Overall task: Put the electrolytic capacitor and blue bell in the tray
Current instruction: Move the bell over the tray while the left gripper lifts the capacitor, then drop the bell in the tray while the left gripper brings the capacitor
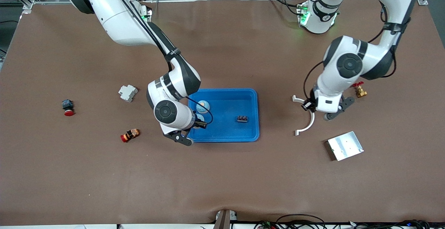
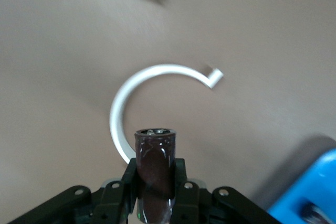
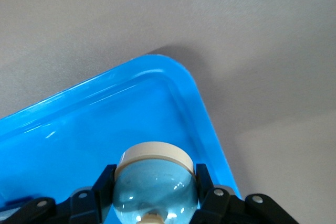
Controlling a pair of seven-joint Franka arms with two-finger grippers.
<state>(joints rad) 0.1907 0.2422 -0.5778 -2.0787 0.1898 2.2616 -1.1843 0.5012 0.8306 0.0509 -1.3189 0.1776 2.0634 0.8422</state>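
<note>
Brown matting covers the whole table (image 1: 222,187), and nearest the front camera on it lies a flat silver metal plate (image 1: 345,146) toward the left arm's end. A little farther back sits a small red-and-orange part (image 1: 130,135) toward the right arm's end, with the blue tray (image 1: 250,131) at mid-table. The right gripper (image 1: 199,117) hangs over the tray's corner nearest the right arm's end; from the front only a pale round shape shows there, but the right wrist view makes plain that its fingers (image 3: 105,182) are clamped on the blue bell (image 3: 155,184), a glossy light-blue dome with a cream rim, above the tray floor. A small dark block (image 1: 242,119) lies inside the tray. Beside the tray, a white curved strip (image 1: 307,119) rests on the mat with the left gripper (image 1: 309,105) over it. The front view hides what that gripper carries; the left wrist view shows its jaws pinching the electrolytic capacitor (image 2: 156,174), a dark brown cylinder held upright, not yet over the tray. Farther back are a red-capped button (image 1: 67,107), a white plastic module (image 1: 128,92) and a brass valve (image 1: 359,90).
</note>
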